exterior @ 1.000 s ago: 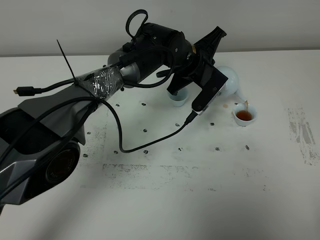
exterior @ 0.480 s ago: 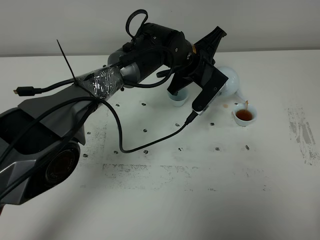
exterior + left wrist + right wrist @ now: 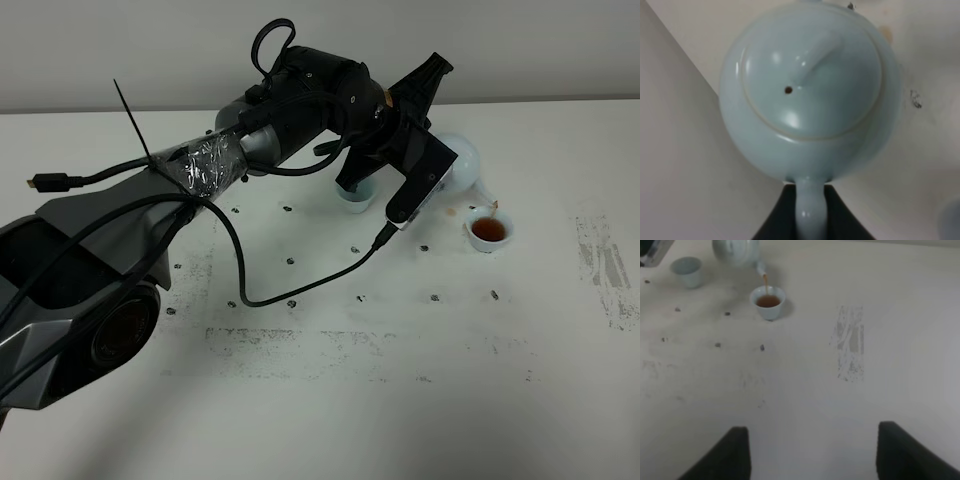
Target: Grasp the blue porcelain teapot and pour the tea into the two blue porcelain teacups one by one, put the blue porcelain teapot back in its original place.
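In the high view the left arm [image 3: 300, 110] covers most of the teapot [image 3: 462, 158] and part of the other cup [image 3: 355, 200]. The left gripper [image 3: 810, 222] is cut off in its own wrist view, where only two dark fingers [image 3: 774, 222] show. They pinch the teapot's loop handle [image 3: 810, 207] from both sides.

The teapot is round, pale sky-blue and glossy, and its lid [image 3: 810, 80] has a knob and a small vent hole. It hangs tilted just above the full cup [image 3: 489, 231], spout down, and a thin brown stream of tea [image 3: 765, 281] falls into the cup. That cup holds dark tea. The other cup stands on the table [image 3: 400, 400] near the teapot's far side, and its inside looks pale.

The left arm stretches across the middle of the table, wrist rolled. The right gripper [image 3: 812, 455] hangs spread and holds nothing, well apart from the cups.
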Available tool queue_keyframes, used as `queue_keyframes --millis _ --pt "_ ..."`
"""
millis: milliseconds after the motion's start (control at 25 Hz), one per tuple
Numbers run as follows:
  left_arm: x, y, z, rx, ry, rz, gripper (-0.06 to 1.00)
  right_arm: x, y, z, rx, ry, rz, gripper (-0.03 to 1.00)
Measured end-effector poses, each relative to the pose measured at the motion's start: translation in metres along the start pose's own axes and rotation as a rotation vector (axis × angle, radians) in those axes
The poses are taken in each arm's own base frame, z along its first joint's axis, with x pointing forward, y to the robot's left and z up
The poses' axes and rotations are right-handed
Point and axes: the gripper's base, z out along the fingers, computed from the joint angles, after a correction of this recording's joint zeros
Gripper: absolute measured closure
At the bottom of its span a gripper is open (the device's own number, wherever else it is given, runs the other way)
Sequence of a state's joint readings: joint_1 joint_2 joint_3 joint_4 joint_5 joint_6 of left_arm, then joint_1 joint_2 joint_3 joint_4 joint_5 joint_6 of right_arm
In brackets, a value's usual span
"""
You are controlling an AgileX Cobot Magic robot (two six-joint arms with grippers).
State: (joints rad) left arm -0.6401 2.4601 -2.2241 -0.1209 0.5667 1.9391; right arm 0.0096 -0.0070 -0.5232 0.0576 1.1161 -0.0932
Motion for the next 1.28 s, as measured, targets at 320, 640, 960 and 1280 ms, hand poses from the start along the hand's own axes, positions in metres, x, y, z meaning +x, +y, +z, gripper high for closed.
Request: queue_keyframes --millis 320,640,960,1280 --pt "-0.001 -0.002 0.000 0.022 -0.011 -0.160 0.94 0.000 0.000 0.000 0.000 0.000 0.000 0.45" --pt "0.008 -0.009 -0.007 0.100 -0.057 -0.581 0.94 0.000 0.000 0.000 0.000 0.000 0.000 0.45" --pt "0.014 -0.009 -0.044 0.297 -0.109 -1.091 0.94 0.000 0.000 0.000 0.000 0.000 0.000 0.45" --pt "0.003 -0.027 -0.045 0.551 -0.211 -1.150 0.94 0.000 0.000 0.000 0.000 0.000 0.000 0.45"
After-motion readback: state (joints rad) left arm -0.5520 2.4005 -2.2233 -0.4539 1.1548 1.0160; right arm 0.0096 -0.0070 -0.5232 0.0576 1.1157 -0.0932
